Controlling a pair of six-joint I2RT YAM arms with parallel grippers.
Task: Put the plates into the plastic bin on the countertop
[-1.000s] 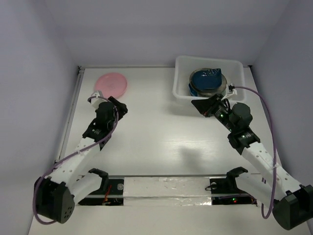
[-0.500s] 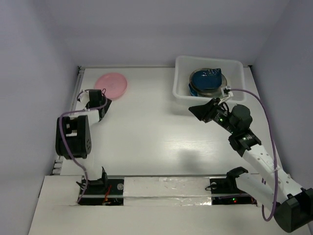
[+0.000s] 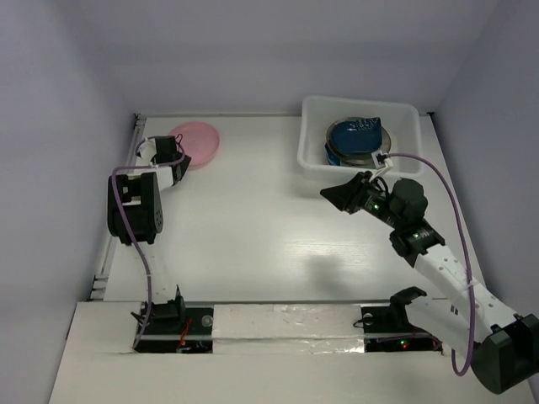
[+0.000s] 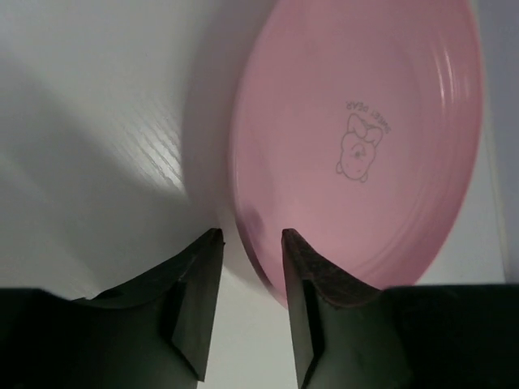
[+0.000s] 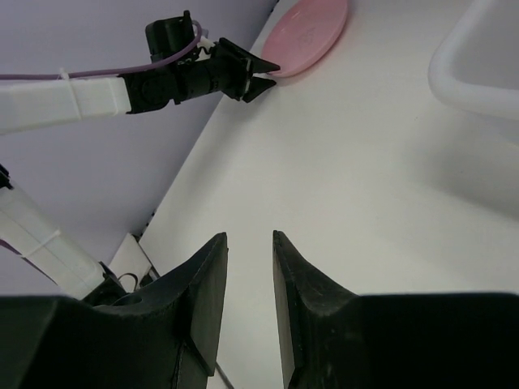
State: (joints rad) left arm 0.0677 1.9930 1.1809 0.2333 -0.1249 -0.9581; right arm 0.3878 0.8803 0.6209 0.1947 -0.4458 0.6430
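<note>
We see the left end effector (image 4: 251, 243), lower centre, half open astride the rim of the pink plate (image 4: 357, 146); the right end effector (image 5: 249, 243), narrowly parted, holds nothing.

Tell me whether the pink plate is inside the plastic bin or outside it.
Outside. The pink plate lies on the countertop, far from the plastic bin, with the left gripper at its rim.

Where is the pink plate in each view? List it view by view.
Top external: pink plate at far left, near the back edge.
Left wrist: plate fills the upper right.
Right wrist: plate at top centre.
Shared landmark: left gripper at the plate's rim.
</note>
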